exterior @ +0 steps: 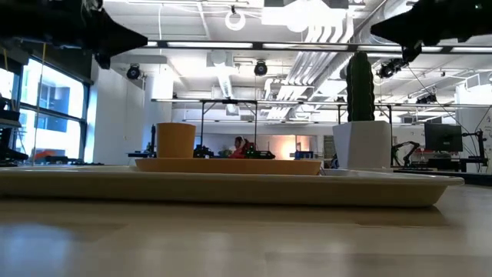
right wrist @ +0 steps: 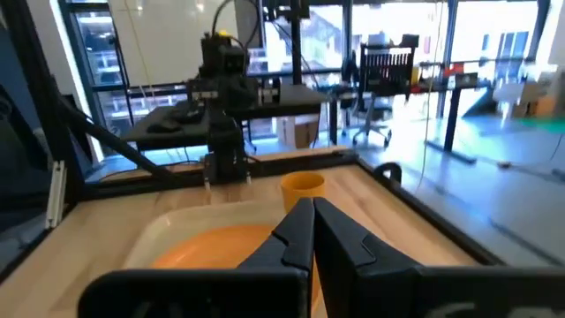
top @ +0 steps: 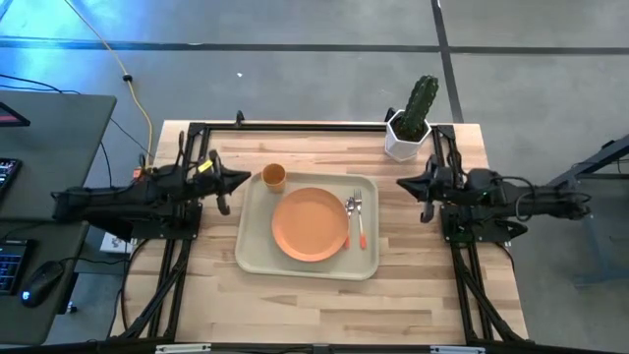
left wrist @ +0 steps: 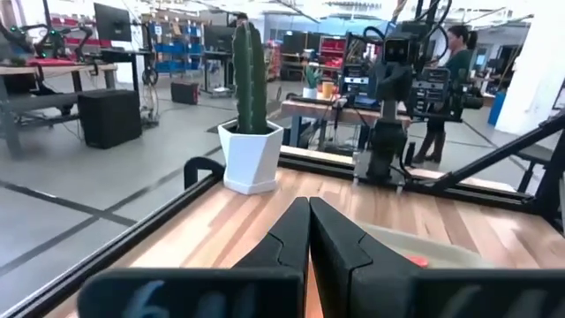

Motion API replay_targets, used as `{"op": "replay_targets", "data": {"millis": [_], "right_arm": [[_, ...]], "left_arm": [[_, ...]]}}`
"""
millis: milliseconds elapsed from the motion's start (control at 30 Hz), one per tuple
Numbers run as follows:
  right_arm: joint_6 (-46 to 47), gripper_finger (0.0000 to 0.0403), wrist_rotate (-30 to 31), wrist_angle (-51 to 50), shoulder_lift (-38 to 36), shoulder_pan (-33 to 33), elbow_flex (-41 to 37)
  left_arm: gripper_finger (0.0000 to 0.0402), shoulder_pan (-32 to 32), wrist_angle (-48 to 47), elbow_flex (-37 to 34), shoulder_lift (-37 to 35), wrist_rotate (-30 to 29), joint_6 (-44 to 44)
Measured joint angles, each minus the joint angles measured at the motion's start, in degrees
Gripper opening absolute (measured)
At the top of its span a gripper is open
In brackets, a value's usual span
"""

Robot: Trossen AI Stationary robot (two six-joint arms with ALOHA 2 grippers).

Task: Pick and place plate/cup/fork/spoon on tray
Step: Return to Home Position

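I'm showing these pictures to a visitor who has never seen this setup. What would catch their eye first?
Probably the cream tray at the table's middle, set like a place setting: the orange plate in its centre, the cup at its far left corner, the fork and spoon side by side along its right. Next, the cactus at the far right corner. The left gripper and right gripper flank the tray, both shut.

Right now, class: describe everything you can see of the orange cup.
The cup is small, round and handleless, of plain orange, plastic-looking material. It stands upright with its open mouth up, in the far left corner of the cream tray, seen from above. It sits just beyond the orange plate, close to its rim but not touching it. Neither gripper holds it; the left gripper hangs just beside it.
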Motion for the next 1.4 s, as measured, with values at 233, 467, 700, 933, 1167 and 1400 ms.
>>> {"op": "replay_targets", "data": {"millis": [233, 467, 700, 933, 1167, 1400], "right_arm": [[-2.72, 0.0000, -1.75, -3.89, -8.35, 0.00, -2.20], [-2.69, 0.0000, -1.91, -9.76, -14.40, 0.00, -2.25], [-0.15, 0.0000, -1.94, -13.08, -15.56, 0.00, -2.25], [2.83, 0.0000, -1.96, -3.80, -15.58, 0.00, -7.06], [6.32, 0.0000, -4.50, 1.36, -15.67, 0.00, -14.30], [1.26, 0.0000, -3.02, 4.36, -16.94, -0.04, -17.55]], "left_arm": [[0.0000, -0.01, -2.02, -3.67, -6.77, 0.01, -0.68], [0.0000, -0.03, -2.71, -7.42, -12.94, 1.42, -3.69], [0.0000, 0.00, -5.89, -10.29, -16.69, 0.87, -3.23], [0.0000, 0.01, -2.71, -13.52, -16.89, 0.89, -4.21], [0.0000, -0.01, -2.72, -13.52, -17.14, 0.91, -3.49], [0.0000, -0.01, -3.39, -13.52, -17.15, 1.54, -2.09]]}}
